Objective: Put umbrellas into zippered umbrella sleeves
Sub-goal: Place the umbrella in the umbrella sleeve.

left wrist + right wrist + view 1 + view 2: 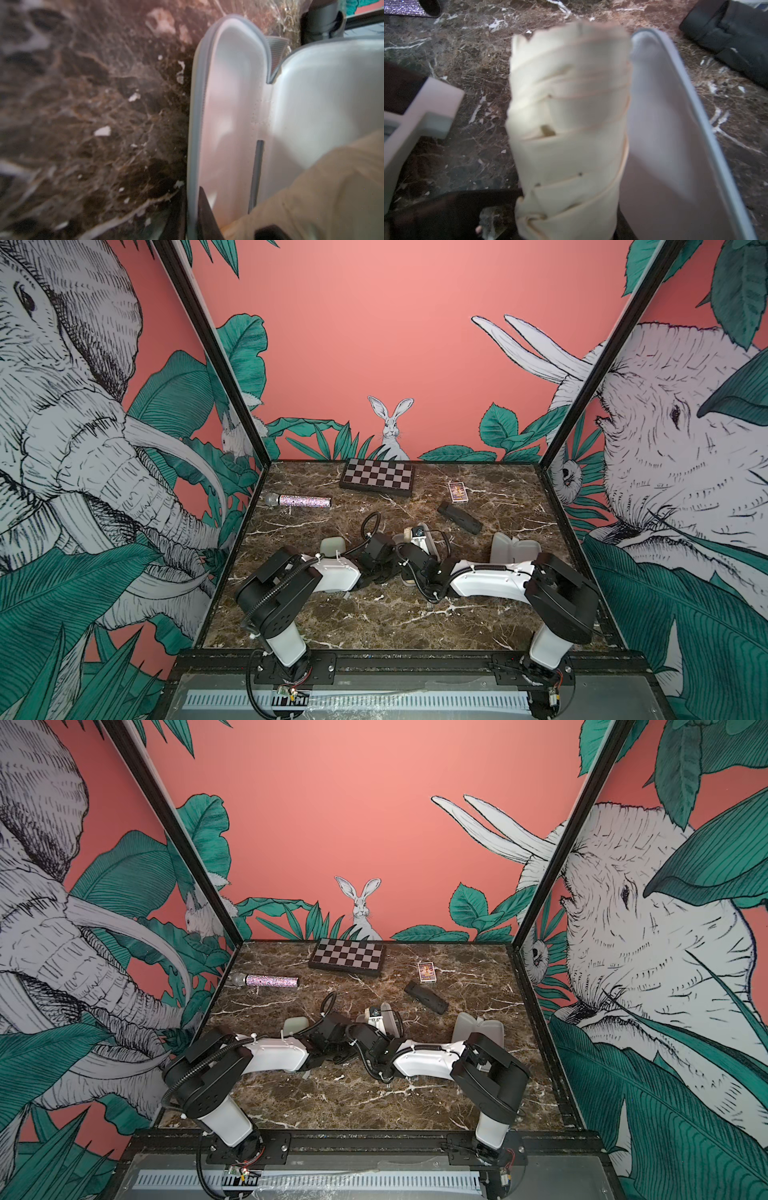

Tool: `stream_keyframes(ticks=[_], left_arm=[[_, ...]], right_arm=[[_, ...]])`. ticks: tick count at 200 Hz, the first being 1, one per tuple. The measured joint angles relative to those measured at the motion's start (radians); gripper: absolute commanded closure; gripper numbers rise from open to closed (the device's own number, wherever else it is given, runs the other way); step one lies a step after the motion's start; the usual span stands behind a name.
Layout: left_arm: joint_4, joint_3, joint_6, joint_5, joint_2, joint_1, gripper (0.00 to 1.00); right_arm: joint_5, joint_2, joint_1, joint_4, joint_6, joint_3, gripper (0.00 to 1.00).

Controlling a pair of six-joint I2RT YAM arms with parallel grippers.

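Observation:
My right gripper (571,218) is shut on the cream umbrella (569,124), which stands up between its jaws, right beside the open cream sleeve (675,128). The left gripper (192,220) is shut on that sleeve's grey zipper edge (196,124), one finger on each side of the wall. The sleeve's pale lining (230,99) lies open, with the cream umbrella (324,187) over its near end. In both top views the two arms meet at mid-table and hide the grip. A black umbrella (459,517) lies behind them, to the right.
A pale sleeve (332,546) lies behind the left arm. An open sleeve with grey lining (515,549) lies behind the right arm. A glittery microphone (299,501), a checkered board box (377,477) and a small card box (457,492) lie at the back.

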Motion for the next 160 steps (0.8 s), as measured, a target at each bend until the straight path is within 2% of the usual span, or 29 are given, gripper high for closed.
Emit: stream_keyframes(ticks=[36,79,122,160], left_arm=[[0.002,0.0,0.049,0.058,0.0,0.014,0.84],[0.011,-0.001,0.069,0.078,0.0,0.015,0.78],[0.02,-0.017,0.08,0.087,-0.021,0.016,0.78],[0.05,-0.05,0.079,0.09,-0.047,0.019,0.81]], right_arm=[[-0.091,0.0,-0.022,-0.107,-0.04,0.044,0.46],[-0.164,-0.018,-0.069,-0.273,-0.082,0.131,0.37],[-0.201,-0.026,-0.1,-0.33,-0.132,0.245,0.4],[-0.231,0.009,-0.111,-0.324,-0.135,0.255,0.46]])
